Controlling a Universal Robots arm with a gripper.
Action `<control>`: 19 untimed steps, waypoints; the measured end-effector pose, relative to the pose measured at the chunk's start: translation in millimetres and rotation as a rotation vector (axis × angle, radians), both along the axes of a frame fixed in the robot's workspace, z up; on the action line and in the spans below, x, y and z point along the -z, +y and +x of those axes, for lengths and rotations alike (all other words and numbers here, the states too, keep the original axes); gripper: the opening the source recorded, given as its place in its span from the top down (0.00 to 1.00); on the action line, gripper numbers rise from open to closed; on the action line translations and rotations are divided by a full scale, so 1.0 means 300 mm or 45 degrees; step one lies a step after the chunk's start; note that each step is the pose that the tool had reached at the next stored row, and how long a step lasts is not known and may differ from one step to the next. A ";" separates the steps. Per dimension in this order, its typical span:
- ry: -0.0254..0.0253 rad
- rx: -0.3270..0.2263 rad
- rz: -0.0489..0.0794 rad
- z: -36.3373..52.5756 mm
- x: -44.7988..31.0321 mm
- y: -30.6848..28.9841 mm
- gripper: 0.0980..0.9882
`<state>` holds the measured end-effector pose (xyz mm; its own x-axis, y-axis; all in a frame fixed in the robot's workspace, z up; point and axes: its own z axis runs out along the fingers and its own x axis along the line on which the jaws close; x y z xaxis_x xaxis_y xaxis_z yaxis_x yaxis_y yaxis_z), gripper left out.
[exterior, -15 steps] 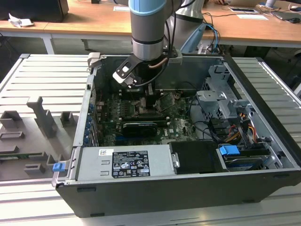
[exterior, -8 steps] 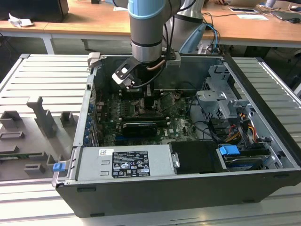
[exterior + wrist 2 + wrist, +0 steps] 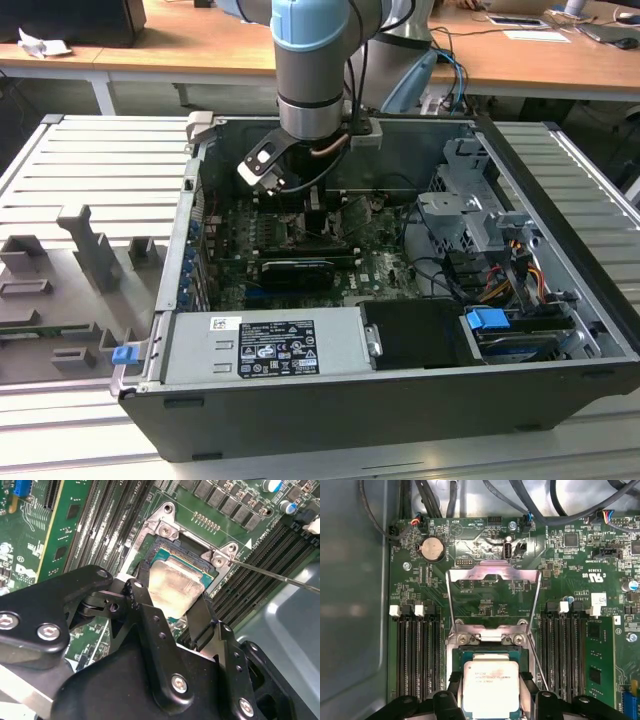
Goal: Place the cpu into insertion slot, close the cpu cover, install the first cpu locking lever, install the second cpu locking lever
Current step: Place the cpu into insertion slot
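Your gripper (image 3: 173, 599) is clamped on the cpu (image 3: 176, 582) by two opposite edges, at the insertion slot (image 3: 454, 652); seated or just above, can't tell. It's a little left of centre inside the computer case (image 3: 300, 415). The cpu cover (image 3: 492, 574) stands swung open.

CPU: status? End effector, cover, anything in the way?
End effector shut on cpu at insertion slot. Cpu cover open, tilted back. Lever wire beside slot, not across.
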<state>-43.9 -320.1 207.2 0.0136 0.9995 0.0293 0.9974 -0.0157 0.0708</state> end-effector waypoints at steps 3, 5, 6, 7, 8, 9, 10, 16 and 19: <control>-0.0001 0.000 0.000 0.000 0.006 0.000 0.50; 0.0000 0.000 0.000 0.000 0.009 0.000 0.50; -0.0001 0.000 -0.001 0.000 0.011 0.000 0.50; 0.0000 -0.001 -0.001 0.000 0.012 0.000 0.50; -0.0001 -0.001 -0.002 0.000 0.013 0.000 0.50; 0.0000 -0.001 -0.004 0.000 0.016 0.000 0.50; -0.0001 -0.001 -0.004 0.000 0.018 0.000 0.50; 0.0001 -0.001 -0.007 0.000 0.026 0.000 0.50; -0.0004 -0.001 -0.007 0.000 0.026 0.000 0.49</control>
